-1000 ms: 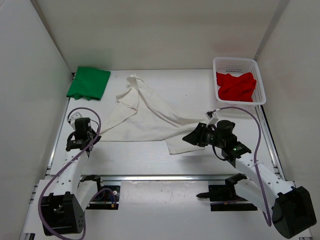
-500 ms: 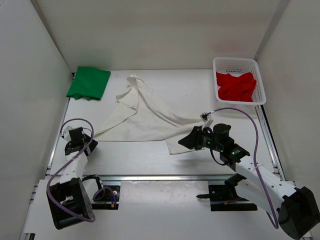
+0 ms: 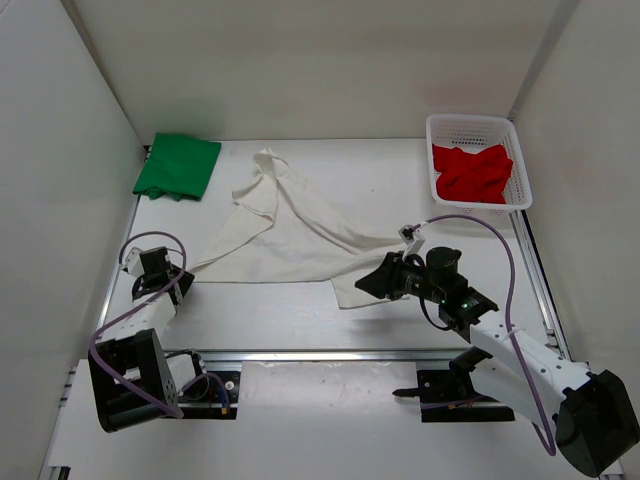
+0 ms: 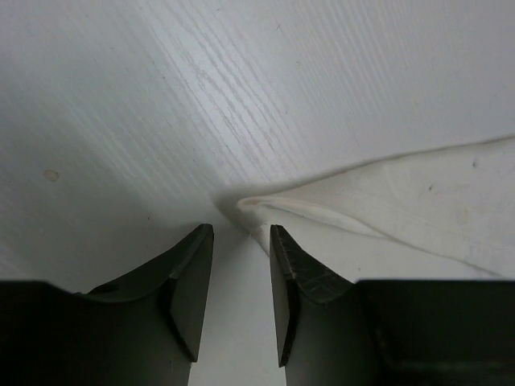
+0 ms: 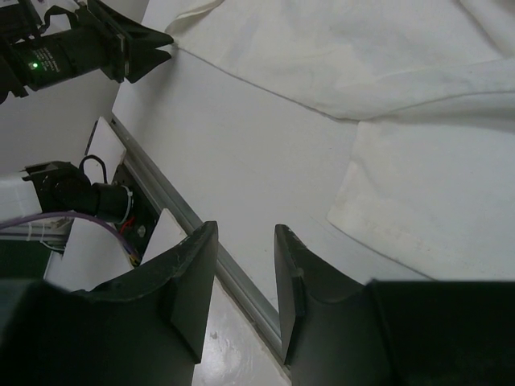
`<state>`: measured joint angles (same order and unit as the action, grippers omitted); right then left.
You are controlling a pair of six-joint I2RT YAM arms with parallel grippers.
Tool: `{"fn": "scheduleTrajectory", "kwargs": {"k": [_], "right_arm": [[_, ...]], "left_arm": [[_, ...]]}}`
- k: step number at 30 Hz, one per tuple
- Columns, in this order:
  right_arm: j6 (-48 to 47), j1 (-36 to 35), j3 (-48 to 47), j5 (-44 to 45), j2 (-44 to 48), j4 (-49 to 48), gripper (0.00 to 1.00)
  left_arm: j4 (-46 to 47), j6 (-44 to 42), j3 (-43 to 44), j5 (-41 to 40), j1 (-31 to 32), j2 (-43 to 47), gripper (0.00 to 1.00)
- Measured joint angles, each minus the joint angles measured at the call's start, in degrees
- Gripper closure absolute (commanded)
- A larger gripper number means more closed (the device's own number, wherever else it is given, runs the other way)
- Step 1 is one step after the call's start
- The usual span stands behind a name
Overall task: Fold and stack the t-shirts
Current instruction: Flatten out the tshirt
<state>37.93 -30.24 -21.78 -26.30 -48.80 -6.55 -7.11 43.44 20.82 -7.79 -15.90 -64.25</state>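
The white t-shirt (image 3: 285, 235) lies spread and creased mid-table. My left gripper (image 3: 182, 281) is low at its left corner, open and empty. In the left wrist view the shirt's pointed corner (image 4: 265, 203) lies just ahead of the gripper (image 4: 241, 235), partly in front of the right finger. My right gripper (image 3: 360, 283) is open and empty, above the table beside the shirt's near corner (image 5: 362, 201); its jaws (image 5: 245, 233) hold nothing. The green t-shirt (image 3: 178, 166) lies folded at the back left. The red t-shirt (image 3: 472, 172) sits crumpled in the basket.
A white mesh basket (image 3: 478, 128) stands at the back right. White walls close in the left, back and right sides. A metal rail (image 3: 330, 354) runs along the table's near edge, also seen in the right wrist view (image 5: 161, 193).
My left gripper has dropped and shifted left to the white shirt's left corner. My right gripper has moved a little left and nearer, toward the shirt's near corner.
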Motion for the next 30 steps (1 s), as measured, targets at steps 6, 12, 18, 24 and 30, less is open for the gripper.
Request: {"fn": "scheduleTrajectory", "kwargs": {"k": [6, 12, 18, 24, 30], "right_arm": [[-0.02, 0.02, 0.00, -0.46, -0.52, -0.42, 0.68], [-0.22, 0.04, 0.00, -0.81, -0.68, -0.39, 0.68], [-0.22, 0.31, 0.00, -1.27, -1.38, -0.74, 0.68], [-0.17, 1.07, 0.11, -1.90, -1.81, -0.90, 0.68], [-0.13, 1.81, 0.68, -2.25, -2.03, -1.29, 0.68]], "left_arm": [[1.55, 1.20, 0.70, -0.28, -0.81, -1.92, 0.56], [2.54, 1.09, 1.44, -1.86, -0.04, -3.54, 0.56], [4.61, 0.76, 1.44, -1.51, -0.66, -4.52, 0.53], [7.76, 0.57, 2.56, -0.74, -0.28, -7.78, 0.62], [9.38, 0.92, 2.82, 0.13, 0.11, -9.57, 0.95]]}}
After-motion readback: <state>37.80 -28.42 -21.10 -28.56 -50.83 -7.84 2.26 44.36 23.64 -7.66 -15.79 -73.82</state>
